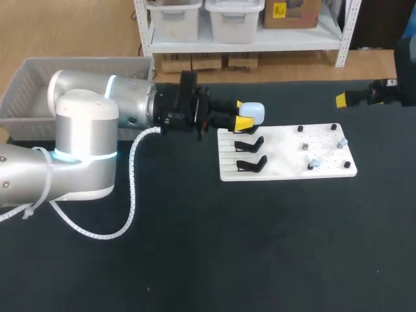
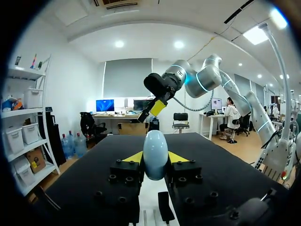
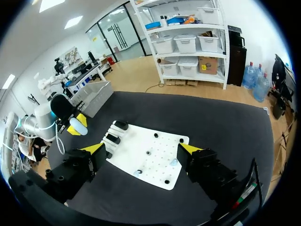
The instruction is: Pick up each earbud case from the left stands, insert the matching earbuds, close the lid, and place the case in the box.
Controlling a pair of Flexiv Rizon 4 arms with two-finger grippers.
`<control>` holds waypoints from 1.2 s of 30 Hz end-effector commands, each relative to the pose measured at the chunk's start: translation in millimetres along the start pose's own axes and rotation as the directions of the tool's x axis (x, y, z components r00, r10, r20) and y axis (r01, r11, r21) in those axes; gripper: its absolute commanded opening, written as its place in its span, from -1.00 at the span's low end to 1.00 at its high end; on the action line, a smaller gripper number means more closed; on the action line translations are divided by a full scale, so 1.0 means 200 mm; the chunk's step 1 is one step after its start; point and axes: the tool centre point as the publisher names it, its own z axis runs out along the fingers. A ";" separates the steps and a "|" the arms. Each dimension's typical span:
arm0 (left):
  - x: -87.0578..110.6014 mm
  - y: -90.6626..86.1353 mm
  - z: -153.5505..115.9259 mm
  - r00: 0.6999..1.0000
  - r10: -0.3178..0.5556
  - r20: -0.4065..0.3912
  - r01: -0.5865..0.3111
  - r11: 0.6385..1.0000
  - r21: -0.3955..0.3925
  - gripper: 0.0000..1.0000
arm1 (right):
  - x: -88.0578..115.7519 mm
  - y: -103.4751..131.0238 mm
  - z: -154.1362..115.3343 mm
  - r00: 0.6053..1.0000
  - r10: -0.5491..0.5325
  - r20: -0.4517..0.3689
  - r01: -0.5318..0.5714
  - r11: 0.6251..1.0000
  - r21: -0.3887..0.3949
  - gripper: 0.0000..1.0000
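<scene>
Left wrist view: left end effector point(image 2: 155, 162) pinching pale blue earbud case point(image 2: 155, 153) from both sides. Head view adds: case above white board point(image 1: 286, 170) edge, black stands point(image 1: 250, 144) just beside, grey box point(image 1: 19, 81) behind. Right end effector point(image 3: 142, 149) wide open, empty.

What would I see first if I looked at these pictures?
The big silver left arm comes in from the table's left side. Its left gripper pinches a pale blue, egg-shaped case at the back corner of the white board, by the black stands. The right gripper hangs open, off past the board's right side.
</scene>
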 end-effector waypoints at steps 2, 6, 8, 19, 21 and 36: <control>0.00 0.00 0.00 1.000 0.002 0.002 -0.002 1.000 -0.001 -1.00 | 0.02 0.13 -0.05 1.000 -0.022 -0.005 0.022 0.999 -0.026 1.00; 0.00 0.00 0.00 1.000 0.002 0.002 -0.002 1.000 -0.001 -1.00 | 0.04 0.29 -0.03 0.998 -0.055 -0.033 0.052 0.996 -0.075 1.00; 0.00 0.00 0.00 1.000 0.002 0.002 -0.002 1.000 -0.001 -1.00 | 0.06 0.36 0.00 0.996 -0.064 -0.057 0.058 0.993 -0.101 1.00; 0.00 0.00 0.00 1.000 0.002 0.002 -0.002 1.000 -0.001 -1.00 | 0.07 0.62 0.15 0.983 -0.130 -0.130 0.105 0.978 -0.182 1.00; 0.00 0.00 0.00 1.000 0.002 0.002 -0.002 1.000 -0.001 -1.00 | 0.07 0.65 0.18 0.979 -0.141 -0.145 0.113 0.976 -0.188 1.00; 0.00 0.00 0.00 1.000 0.002 0.002 -0.002 1.000 -0.001 -1.00 | 0.08 0.75 0.31 0.966 -0.170 -0.193 0.127 0.968 -0.215 1.00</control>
